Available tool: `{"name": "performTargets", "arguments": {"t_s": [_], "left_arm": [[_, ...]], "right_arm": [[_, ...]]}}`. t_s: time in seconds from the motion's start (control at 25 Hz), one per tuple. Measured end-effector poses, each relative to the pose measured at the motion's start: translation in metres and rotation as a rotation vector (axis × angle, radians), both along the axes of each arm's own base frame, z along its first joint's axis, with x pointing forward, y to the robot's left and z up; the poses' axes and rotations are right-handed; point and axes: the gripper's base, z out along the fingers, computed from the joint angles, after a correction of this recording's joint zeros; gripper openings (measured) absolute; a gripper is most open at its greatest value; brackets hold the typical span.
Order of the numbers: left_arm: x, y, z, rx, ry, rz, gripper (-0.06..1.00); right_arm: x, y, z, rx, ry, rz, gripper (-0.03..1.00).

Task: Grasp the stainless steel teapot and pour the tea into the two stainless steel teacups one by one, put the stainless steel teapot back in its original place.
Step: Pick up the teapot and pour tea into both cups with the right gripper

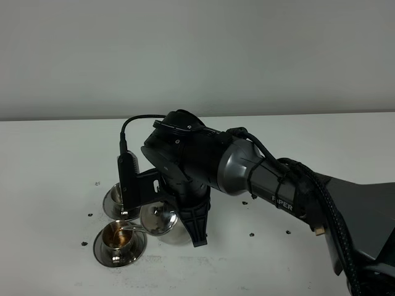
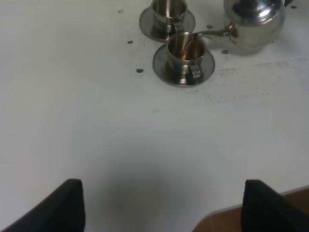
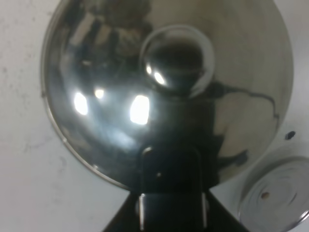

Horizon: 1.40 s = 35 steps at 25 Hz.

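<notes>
The stainless steel teapot (image 1: 162, 219) is tilted, with its thin spout over the near teacup (image 1: 120, 238). My right gripper (image 1: 187, 223) is shut on the pot's handle side. Brown tea shows in that teacup (image 2: 185, 54), which stands on its saucer (image 2: 207, 67). The second teacup (image 2: 169, 10) stands just behind on its own saucer, partly hidden in the high view (image 1: 113, 202). The right wrist view is filled by the teapot's lid and knob (image 3: 176, 58), with the round steel coaster (image 3: 277, 195) beside it. My left gripper (image 2: 164, 208) is open, empty and well short of the cups.
Small dark marks (image 1: 252, 235) dot the white table (image 1: 296, 142). The table's front edge (image 2: 251, 212) runs by the left gripper. The right arm (image 1: 271, 182) reaches across the middle from the right.
</notes>
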Motion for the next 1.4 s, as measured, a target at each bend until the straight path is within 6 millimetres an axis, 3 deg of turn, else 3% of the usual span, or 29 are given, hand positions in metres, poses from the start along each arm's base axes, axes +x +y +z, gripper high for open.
{"name": "performTargets", "arguments": {"t_s": [1.0,1.12,1.4], "left_arm": [[0.0,0.0,0.0,-0.001,0.0,0.0,0.66],[0.0,0.0,0.0,-0.001,0.0,0.0,0.66],[0.0,0.0,0.0,-0.001,0.0,0.0,0.66]], "right_arm": [[-0.0069,0.0088,-0.0044,-0.044,-0.063,0.03,0.14],[-0.0059,0.0085,-0.004,-0.049,-0.073,0.031,0.08],[-0.0045,0.0079,-0.0033,-0.057,-0.09,0.035,0.08]]}}
